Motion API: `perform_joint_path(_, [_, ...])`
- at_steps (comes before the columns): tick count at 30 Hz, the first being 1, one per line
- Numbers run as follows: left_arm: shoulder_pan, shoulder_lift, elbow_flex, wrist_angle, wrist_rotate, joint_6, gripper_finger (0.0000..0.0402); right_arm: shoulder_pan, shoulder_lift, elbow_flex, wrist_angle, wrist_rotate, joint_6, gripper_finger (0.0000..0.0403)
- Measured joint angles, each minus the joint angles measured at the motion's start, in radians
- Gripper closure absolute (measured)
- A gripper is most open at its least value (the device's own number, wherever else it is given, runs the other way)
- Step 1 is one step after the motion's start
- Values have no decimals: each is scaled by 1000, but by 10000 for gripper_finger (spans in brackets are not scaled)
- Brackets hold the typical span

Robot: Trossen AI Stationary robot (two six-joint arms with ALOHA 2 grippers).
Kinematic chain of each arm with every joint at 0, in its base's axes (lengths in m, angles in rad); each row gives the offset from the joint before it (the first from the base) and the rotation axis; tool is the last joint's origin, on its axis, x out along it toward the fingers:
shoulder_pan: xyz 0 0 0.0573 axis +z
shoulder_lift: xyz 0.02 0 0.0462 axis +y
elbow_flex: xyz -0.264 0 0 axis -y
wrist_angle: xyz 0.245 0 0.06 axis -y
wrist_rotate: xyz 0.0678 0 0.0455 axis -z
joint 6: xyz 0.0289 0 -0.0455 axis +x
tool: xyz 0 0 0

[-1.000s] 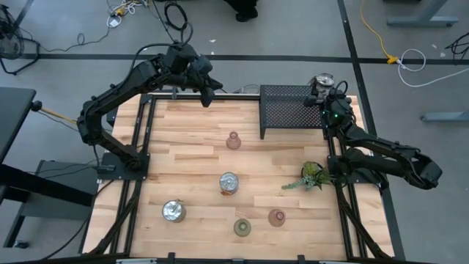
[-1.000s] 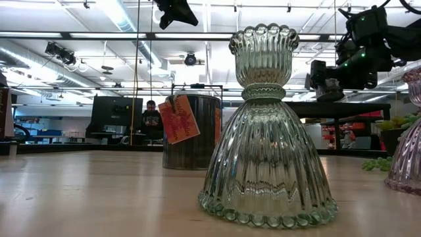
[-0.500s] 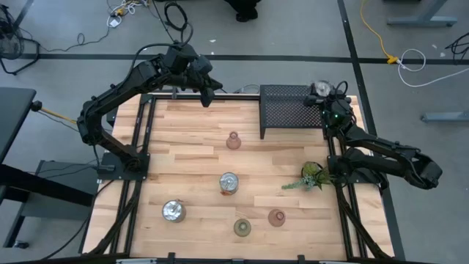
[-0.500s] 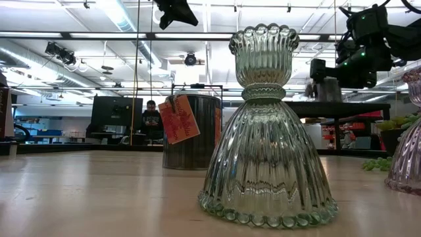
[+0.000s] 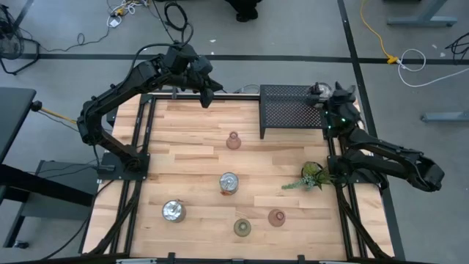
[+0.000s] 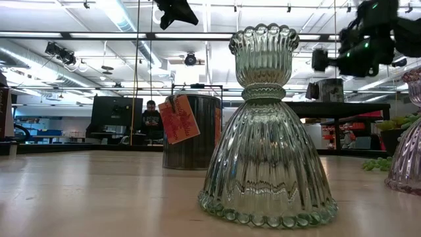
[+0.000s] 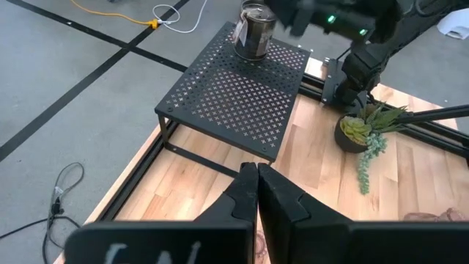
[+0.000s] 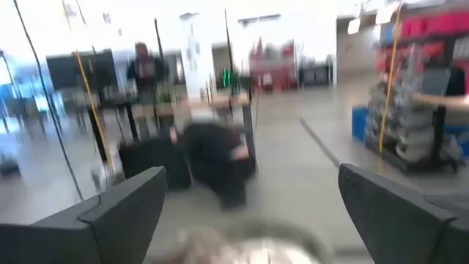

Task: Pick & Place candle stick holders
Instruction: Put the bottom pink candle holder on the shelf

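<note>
A shiny silver holder [image 5: 316, 89] stands on the black mesh rack [image 5: 289, 110] near its far right corner; it also shows in the left wrist view [image 7: 256, 29]. My right gripper [image 5: 333, 94] hovers just above and beside it, open and empty [image 8: 249, 198]. On the table stand a pink holder [image 5: 233, 140], a silver one with an orange tag [image 5: 229, 183], another silver one [image 5: 174, 211], an olive-green one [image 5: 242, 227] and a second pink one [image 5: 276, 217]. My left gripper [image 5: 207, 97] is shut and empty over the table's far edge.
A leafy plant sprig in a small pot [image 5: 314, 176] lies at the table's right edge, below the rack. Metal frame rails run along the left [image 5: 143, 139] and right [image 5: 338, 191] sides. A person [image 6: 150, 118] stands far off in the room.
My right gripper has risen off the silver holder. The holder stays upright on the rack's far right corner.
</note>
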Motion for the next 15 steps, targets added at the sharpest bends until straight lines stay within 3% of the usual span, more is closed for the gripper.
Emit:
perform_joint_path(3, [0, 0, 0, 0, 0, 0, 390, 49, -51, 0, 70, -9, -61, 3])
perform_joint_path(6, [0, 0, 0, 0, 0, 3, 390, 114, -94, 0, 94, -85, -46, 3])
perform_joint_path(12, [0, 0, 0, 0, 0, 17, 390, 286, -146, 78, 77, -386, 54, 3])
perform_joint_path(15, [-1, 0, 0, -18, 0, 41, 390, 382, -125, 171, -17, -486, 63, 3])
